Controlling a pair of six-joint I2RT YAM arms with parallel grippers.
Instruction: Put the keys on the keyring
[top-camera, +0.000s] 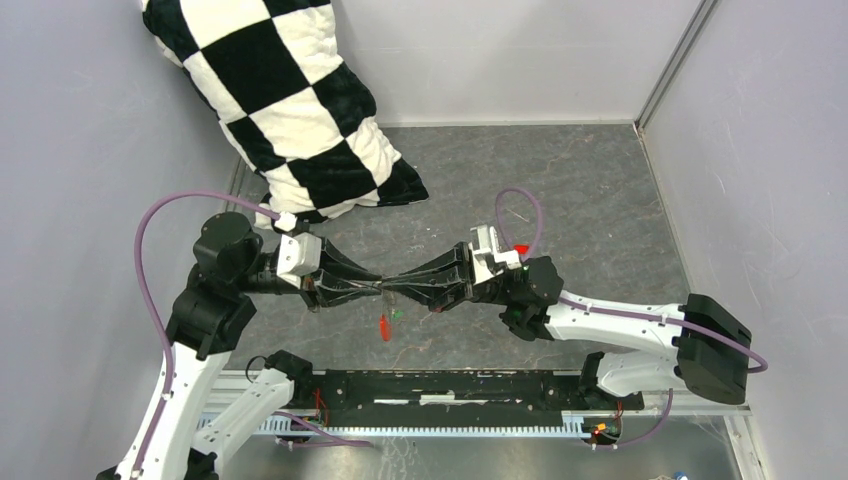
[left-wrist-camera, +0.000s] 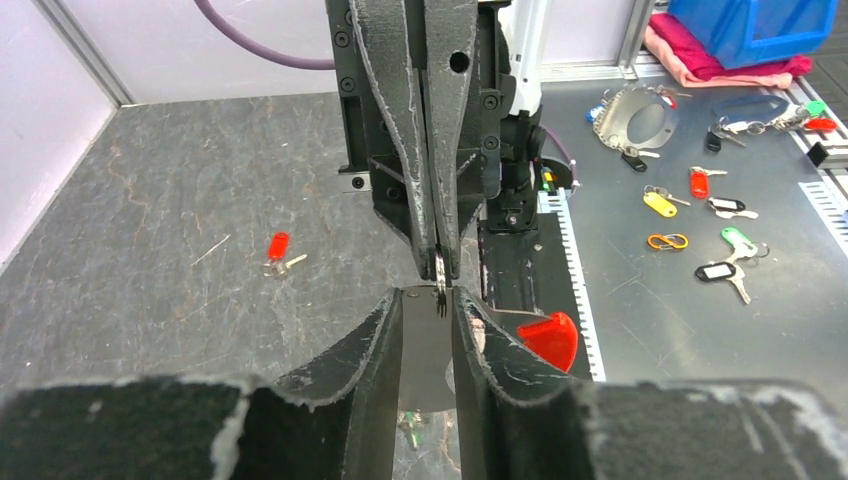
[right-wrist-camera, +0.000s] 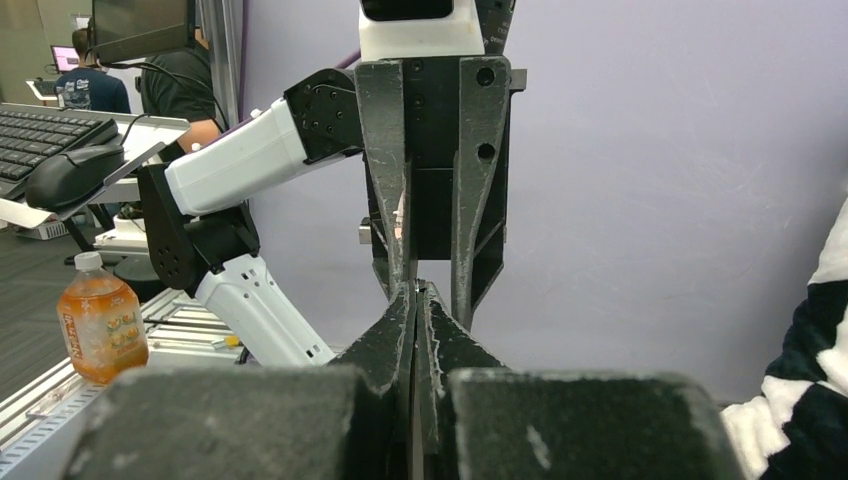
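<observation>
While the two arms meet tip to tip over the middle of the table (top-camera: 560, 200), we've got the right gripper (left-wrist-camera: 440, 262) pinched tight on the keyring (left-wrist-camera: 440, 285), with the thin silver loop poking out of its tips. The left gripper (left-wrist-camera: 428, 310) has its jaws a bit apart, and the ring's end dips into that gap. We can't tell if it touches either finger. The red tag (top-camera: 385, 327) and green tag (top-camera: 396, 314) show just toward the near edge from the tips. The red-headed key (left-wrist-camera: 279, 246) lies flat on the table, well apart from the ring, and nothing is gripping it. We can't pick out the plain silver one. A checkered pillow (top-camera: 290, 110) sits in the far left corner.
</observation>
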